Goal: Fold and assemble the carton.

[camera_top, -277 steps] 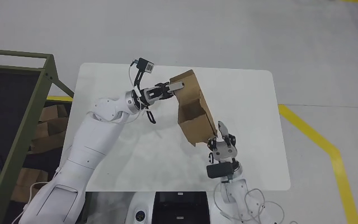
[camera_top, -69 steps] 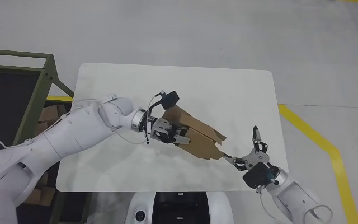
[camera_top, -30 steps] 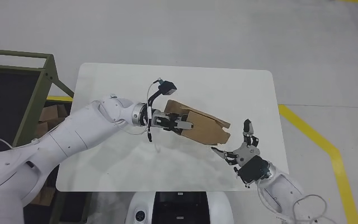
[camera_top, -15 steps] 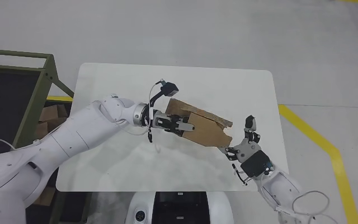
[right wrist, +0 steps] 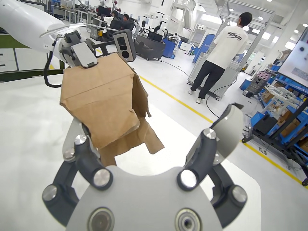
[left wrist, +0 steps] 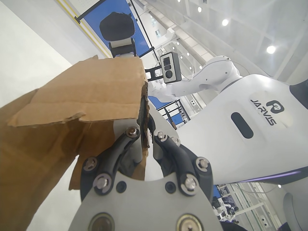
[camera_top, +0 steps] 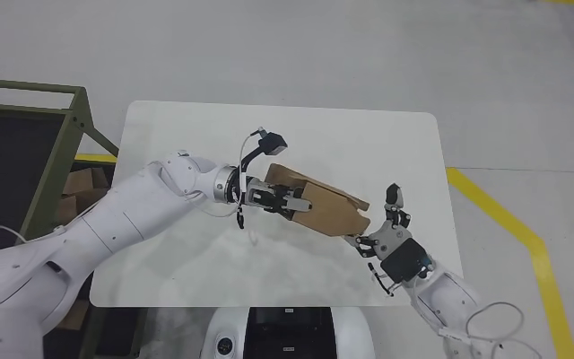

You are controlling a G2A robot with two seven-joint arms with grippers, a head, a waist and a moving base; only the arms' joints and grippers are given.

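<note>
The brown carton (camera_top: 327, 206) hangs tilted over the middle of the white table (camera_top: 377, 144), its loose flaps toward the table's right side. My left gripper (camera_top: 289, 199) is shut on the carton's left wall; in the left wrist view the gripper (left wrist: 145, 131) pinches the cardboard edge (left wrist: 79, 97). My right gripper (camera_top: 377, 218) is open at the carton's right end. In the right wrist view one finger (right wrist: 77, 131) sits behind the lower flap of the carton (right wrist: 101, 97) and the other finger (right wrist: 231, 123) stands well clear.
A green-framed rack (camera_top: 54, 170) with cardboard pieces stands off the table's left edge. A yellow floor line (camera_top: 502, 215) runs to the right. Bare tabletop lies beyond and in front of the carton.
The carton has turned from lying front-to-back to a left-to-right slant, still held high over mid-table. In the last half second the right gripper edged closer to the flap end.
</note>
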